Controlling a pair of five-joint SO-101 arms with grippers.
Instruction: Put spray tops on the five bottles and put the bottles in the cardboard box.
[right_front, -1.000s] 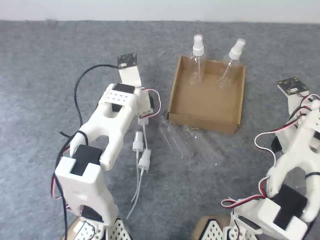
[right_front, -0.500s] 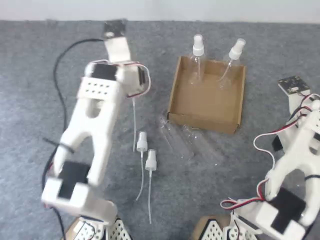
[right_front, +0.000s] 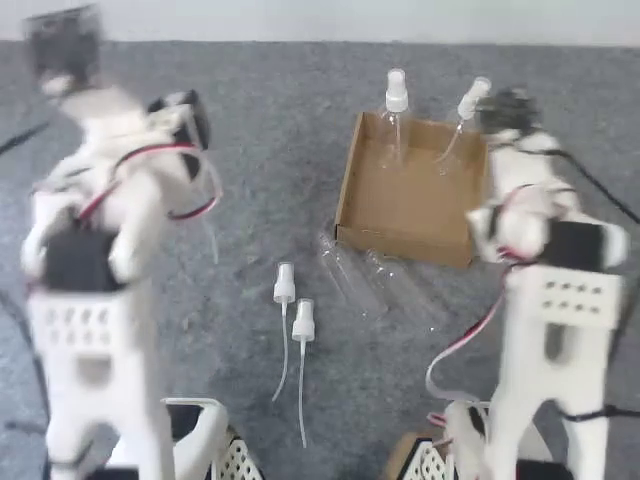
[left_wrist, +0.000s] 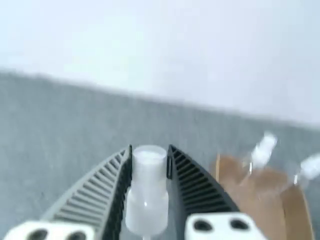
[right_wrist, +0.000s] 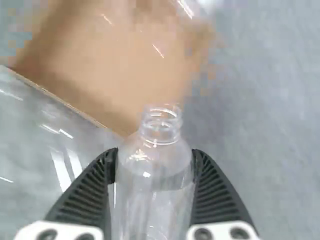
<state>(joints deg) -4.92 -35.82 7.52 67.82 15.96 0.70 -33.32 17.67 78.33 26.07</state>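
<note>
Gripping, left: left gripper (left_wrist: 149, 152) fingers narrowed onto a white spray top (left_wrist: 146, 195). It is pinched between both pads with its head level with the fingertips.
Gripping, right: right gripper (right_wrist: 154, 156) fingers clamped on a clear uncapped bottle (right_wrist: 159, 131). The shoulder sits between the pads and the open neck sticks out past the fingertips.
Box: cardboard box (right_front: 400, 242) on the grey carpet (right_front: 260, 140). It lies beyond the left fingertips, off to one side and well apart, and also beyond the right fingertips past the held bottle's mouth, blurred there.
Capped bottles: first capped bottle (right_front: 396, 120) upright and second capped bottle (right_front: 463, 118) leaning, both at the box wall farthest from the arm bases, sprayers on. Both are ahead of the left fingertips.
Loose bottles: near loose bottle (right_front: 345, 275) and far loose bottle (right_front: 400, 285), uncapped, lying side by side on the carpet just beside the box's near wall, apart from both sets of fingers.
Loose tops: upper loose top (right_front: 284, 285) and lower loose top (right_front: 303, 322), lying on the carpet near the loose bottles with tubes trailing toward the arm bases, untouched by any finger.
</note>
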